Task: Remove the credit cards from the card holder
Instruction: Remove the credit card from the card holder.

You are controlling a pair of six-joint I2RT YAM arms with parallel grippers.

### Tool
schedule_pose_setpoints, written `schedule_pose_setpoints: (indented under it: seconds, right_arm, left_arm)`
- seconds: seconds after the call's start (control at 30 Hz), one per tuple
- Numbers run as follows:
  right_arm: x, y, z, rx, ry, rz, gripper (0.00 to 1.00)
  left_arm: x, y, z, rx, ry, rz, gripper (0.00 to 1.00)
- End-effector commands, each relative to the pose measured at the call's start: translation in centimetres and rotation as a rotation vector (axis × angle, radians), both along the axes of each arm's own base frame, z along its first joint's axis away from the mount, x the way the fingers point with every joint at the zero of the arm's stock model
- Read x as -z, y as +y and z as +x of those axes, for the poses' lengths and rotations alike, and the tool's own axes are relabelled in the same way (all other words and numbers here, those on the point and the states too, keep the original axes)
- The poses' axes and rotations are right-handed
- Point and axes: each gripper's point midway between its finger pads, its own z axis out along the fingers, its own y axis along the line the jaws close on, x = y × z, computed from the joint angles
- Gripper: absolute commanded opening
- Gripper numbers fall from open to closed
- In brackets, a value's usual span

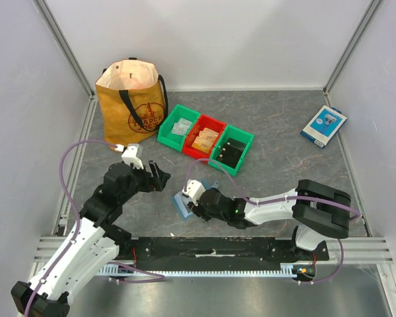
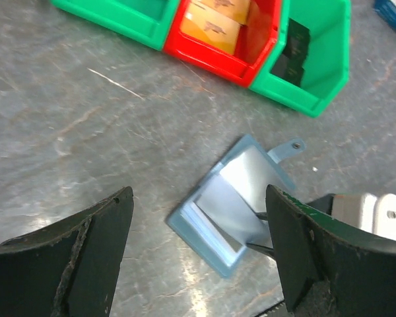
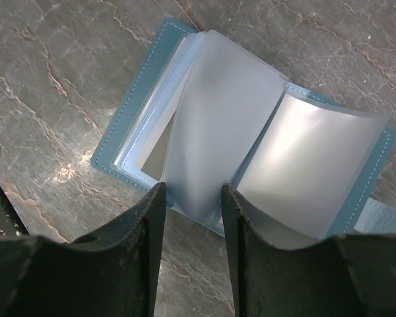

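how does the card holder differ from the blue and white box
The card holder lies spread open with clear sleeves showing; the box shows only its top. The card holder is plain dusty blue; the box is blue and white. The card holder sits under the right gripper; the box lies alone, far right. Both lie flat on the table.

Open surface (image 1: 284, 162) at card holder's (image 1: 182, 205) 2 o'clock, bins (image 1: 166, 137) crowding 12, left tool (image 1: 160, 179) at 10, right arm (image 1: 270, 206) across 4.
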Motion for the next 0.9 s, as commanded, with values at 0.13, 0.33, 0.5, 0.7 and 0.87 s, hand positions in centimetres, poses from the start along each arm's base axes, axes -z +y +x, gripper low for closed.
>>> schedule_pose_setpoints:
  seconds: [0.13,0.33,0.5,0.7,0.87]
  right_arm:
    - [-0.9,0.7,0.4,0.057,0.138,0.177,0.43]
    - [-1.2,0.0,1.1,0.126,0.273,0.299,0.41]
    - [-0.7,-0.2,0.8,0.151,0.392,0.391,0.39]
    - [0.0,0.0,0.2,0.161,0.470,0.441,0.38]
    - [0.0,0.1,0.2,0.160,0.481,0.453,0.38]
  left_arm:
    - [1.8,-4.7,-2.0,0.135,0.132,-0.274,0.87]
    - [3.6,-5.9,-2.7,0.149,0.197,-0.367,0.86]
    - [4.4,-6.8,-2.6,0.151,0.216,-0.405,0.78]
    - [5.5,-8.1,-2.5,0.152,0.259,-0.454,0.75]
    - [6.3,-9.6,-2.5,0.163,0.281,-0.454,0.75]
